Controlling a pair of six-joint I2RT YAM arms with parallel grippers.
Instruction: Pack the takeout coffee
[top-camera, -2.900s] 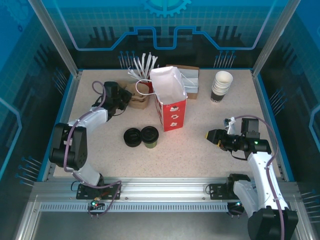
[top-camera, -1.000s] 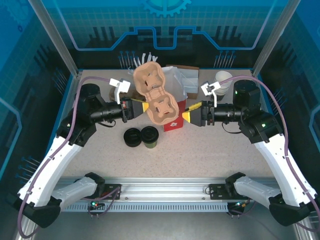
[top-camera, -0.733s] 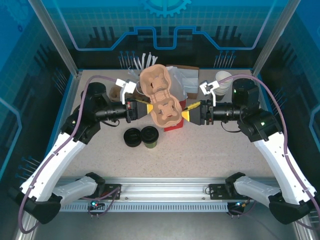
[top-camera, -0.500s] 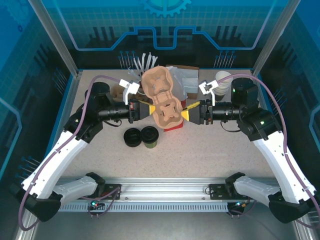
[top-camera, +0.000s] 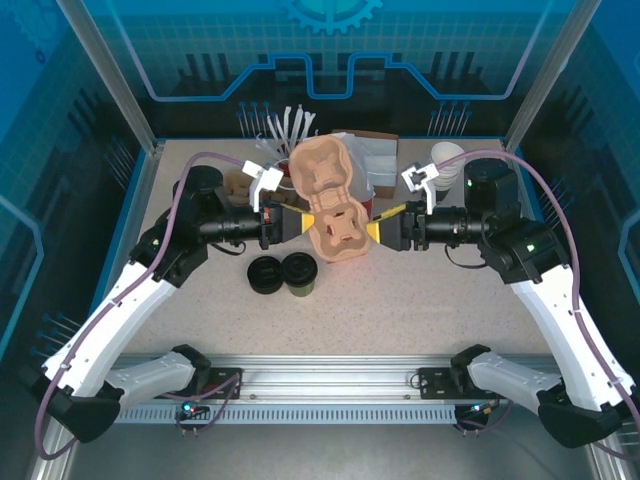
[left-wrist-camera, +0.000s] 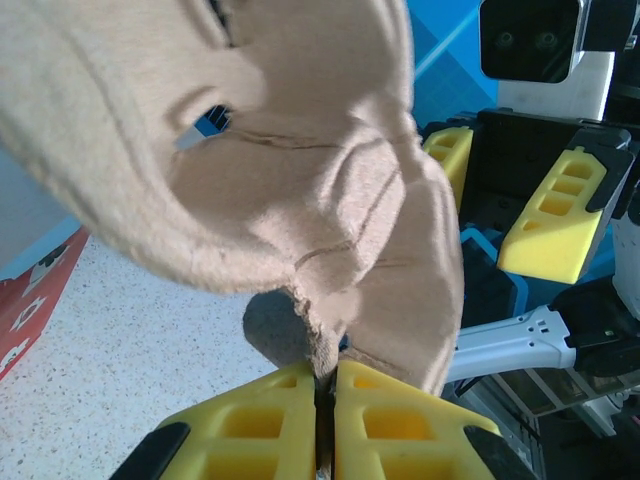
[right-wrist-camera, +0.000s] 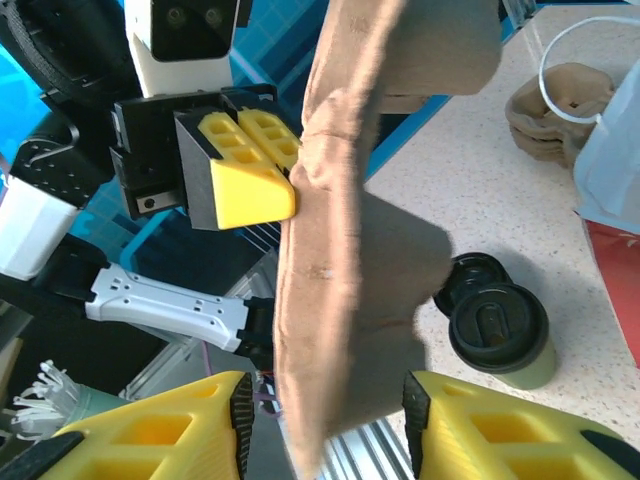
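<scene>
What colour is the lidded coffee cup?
Olive green cup with a black lid, clearest in the right wrist view.

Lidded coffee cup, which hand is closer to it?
Left. The left hand, shut on the pulp carrier, hangs just beyond the lidded cup; the right hand is farther off to its right, open around the carrier's other edge.

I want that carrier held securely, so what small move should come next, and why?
Probably close the right gripper on the carrier: its jaws straddle the carrier's edge with gaps either side, while the left gripper pinches the opposite edge.
</scene>
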